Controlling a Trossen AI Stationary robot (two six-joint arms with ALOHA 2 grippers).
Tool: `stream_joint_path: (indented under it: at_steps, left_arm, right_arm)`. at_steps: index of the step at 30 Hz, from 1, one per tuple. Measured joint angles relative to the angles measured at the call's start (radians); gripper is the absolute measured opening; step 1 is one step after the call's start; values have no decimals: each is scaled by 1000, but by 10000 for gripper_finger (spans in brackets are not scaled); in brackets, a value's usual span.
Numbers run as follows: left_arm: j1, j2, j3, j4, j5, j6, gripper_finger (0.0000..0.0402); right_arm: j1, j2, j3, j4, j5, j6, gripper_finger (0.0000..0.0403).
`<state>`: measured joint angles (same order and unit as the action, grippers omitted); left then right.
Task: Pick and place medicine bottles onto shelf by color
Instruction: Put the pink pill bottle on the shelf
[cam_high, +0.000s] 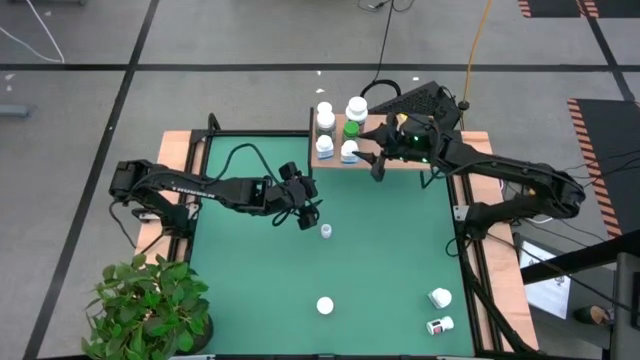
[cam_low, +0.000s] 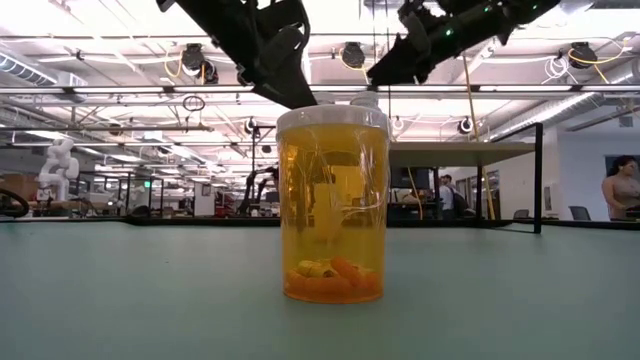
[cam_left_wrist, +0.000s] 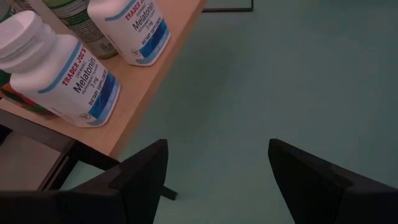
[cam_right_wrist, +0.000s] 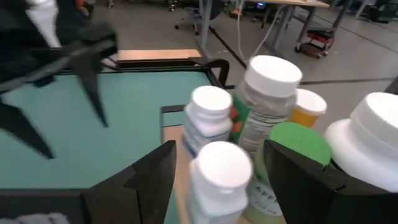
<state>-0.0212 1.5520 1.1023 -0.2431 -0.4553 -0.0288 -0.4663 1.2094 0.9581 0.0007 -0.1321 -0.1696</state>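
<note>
The wooden shelf stands at the table's far edge and carries several bottles: white ones with blue labels, a green one and white-capped ones. My right gripper is open beside the shelf's bottles; in its wrist view a white-capped bottle stands ahead between the fingers, untouched. My left gripper hovers over the green table near the shelf, open and empty. An orange bottle stands upright on the table near its front edge.
A small bottle stands on the table just near my left gripper. Two more white bottles are at the table's near right corner. A potted plant sits at the near left corner. People show in the room beyond.
</note>
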Motion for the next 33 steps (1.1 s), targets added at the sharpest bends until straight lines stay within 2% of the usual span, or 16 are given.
stream_joint_path:
  at_steps: [7,14,18,21,27,30,33]
  left_arm:
    - [-7,0,0,9,0,-1,280]
    - [-7,0,0,9,1,-3,280]
    - [-10,0,0,9,1,-3,280]
    - [-20,0,0,5,1,-3,280]
    - [-42,0,0,6,1,4,280]
    - [-47,0,0,10,1,5,280]
    - [-45,0,0,12,1,6,280]
  right_arm:
    - [94,-74,0,-94,9,0,235]
    - [283,-85,-1,-192,129,21,235]
    - [400,-85,-7,-204,133,67,235]
    - [474,-85,-43,-153,133,101,235]
    - [561,-59,-185,73,136,205,235]
    - [574,-8,-249,195,139,241,235]
    - [581,96,-283,311,187,251,235]
